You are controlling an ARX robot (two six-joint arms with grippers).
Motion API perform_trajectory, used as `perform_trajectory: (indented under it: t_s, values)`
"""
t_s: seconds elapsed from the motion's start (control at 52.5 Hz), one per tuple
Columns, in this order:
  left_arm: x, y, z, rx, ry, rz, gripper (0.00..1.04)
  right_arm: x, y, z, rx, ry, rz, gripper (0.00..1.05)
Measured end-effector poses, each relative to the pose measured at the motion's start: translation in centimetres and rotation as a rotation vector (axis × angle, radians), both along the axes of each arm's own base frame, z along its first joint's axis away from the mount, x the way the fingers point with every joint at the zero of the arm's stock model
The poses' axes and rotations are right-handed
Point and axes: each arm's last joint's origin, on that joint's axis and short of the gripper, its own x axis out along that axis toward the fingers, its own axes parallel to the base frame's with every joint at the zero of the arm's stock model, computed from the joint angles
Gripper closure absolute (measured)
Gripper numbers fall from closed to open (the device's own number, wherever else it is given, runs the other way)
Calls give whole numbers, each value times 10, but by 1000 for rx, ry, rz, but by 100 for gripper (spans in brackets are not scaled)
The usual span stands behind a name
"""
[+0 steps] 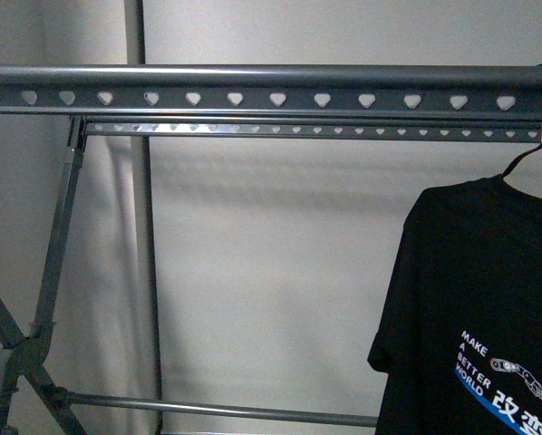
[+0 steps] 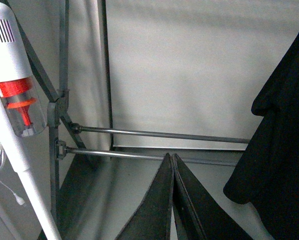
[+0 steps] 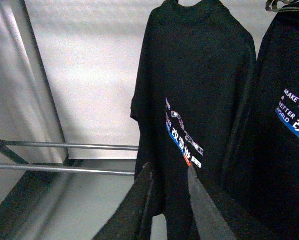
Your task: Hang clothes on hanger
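**Grey rack, black shirts hanging at its right end**

Grey metal fills my front view: the clothes rack [image 1: 253, 89] runs its long top rail across the frame, punched with a row of heart-shaped holes, with a second punched rail just behind and below it; tubular legs cross at the lower left. At the right edge a black T-shirt [image 1: 488, 317] hangs from a thin wire hanger [image 1: 534, 154] hooked over the rail's end (the white "MAKE A BETTER WORLD" print, blue stripe and Chinese characters all read clearly); neither arm shows in this view.

From my right wrist camera I see two such shirts side by side; one [image 3: 199, 90] is turned partly edge-on, the second shirt [image 3: 284, 125] hangs just beside it, print facing me. The right gripper [image 3: 169, 177] sits low in front of the first shirt, its dark fingers apart with a narrow gap between the tips, and nothing is held between them.

My left wrist camera shows the left gripper [image 2: 172, 159] with its two fingers pressed together at the tips, empty; beyond it run the rack's lower crossbars [image 2: 159, 135]; a black sleeve hangs at one side, and a white stick vacuum [image 2: 14, 100] with a red inner part stands at the other.
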Motion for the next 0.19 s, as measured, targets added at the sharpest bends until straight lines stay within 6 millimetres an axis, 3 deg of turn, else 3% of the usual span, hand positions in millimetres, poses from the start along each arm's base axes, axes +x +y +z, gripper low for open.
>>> perform_trajectory:
  t_s: [0.038,0.19]
  values:
    - [0,0,0,0,0,0,100,0,0,0,0,0,0,67]
    - [0,0,0,0,0,0,69,0,0,0,0,0,0,36]
